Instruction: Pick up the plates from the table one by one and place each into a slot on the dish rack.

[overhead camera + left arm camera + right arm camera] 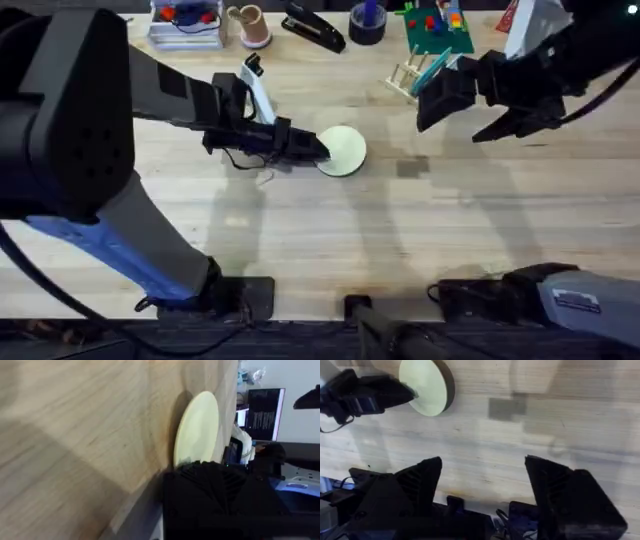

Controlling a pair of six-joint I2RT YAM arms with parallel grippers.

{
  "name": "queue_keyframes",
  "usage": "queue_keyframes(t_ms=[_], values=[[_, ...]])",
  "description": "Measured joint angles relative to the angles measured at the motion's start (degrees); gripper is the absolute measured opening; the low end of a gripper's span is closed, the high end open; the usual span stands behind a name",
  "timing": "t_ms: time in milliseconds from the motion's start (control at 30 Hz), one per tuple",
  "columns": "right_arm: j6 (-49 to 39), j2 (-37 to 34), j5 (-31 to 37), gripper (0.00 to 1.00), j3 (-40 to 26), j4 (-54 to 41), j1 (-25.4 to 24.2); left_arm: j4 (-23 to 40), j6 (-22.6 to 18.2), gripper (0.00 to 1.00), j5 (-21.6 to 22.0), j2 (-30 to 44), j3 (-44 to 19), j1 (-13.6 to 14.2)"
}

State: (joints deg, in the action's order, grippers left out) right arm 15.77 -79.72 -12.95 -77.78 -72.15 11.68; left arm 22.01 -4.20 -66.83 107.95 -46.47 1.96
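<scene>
Left gripper (318, 150) at cream plate (345, 150) near edge, finger state unclear; right gripper (470, 115) jaws apart, by rack (415, 75).

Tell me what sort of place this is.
Probably a robotics lab workbench: a wooden table with two arms, a black stapler and pen cup along its far edge, and a computer monitor behind.
</scene>
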Motion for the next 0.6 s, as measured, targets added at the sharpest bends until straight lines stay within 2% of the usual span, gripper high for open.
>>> queue_keyframes(t_ms=[267, 600], values=[[0.00, 0.00, 0.00, 0.995, 0.00, 0.16, 0.00, -0.75, 4.73, 0.041, 0.98, -0.01, -0.21, 0.04], [0.00, 0.00, -0.02, 0.995, 0.00, 0.16, 0.00, -0.82, 6.27, 0.041, 1.68, -0.03, -0.47, 0.26]])
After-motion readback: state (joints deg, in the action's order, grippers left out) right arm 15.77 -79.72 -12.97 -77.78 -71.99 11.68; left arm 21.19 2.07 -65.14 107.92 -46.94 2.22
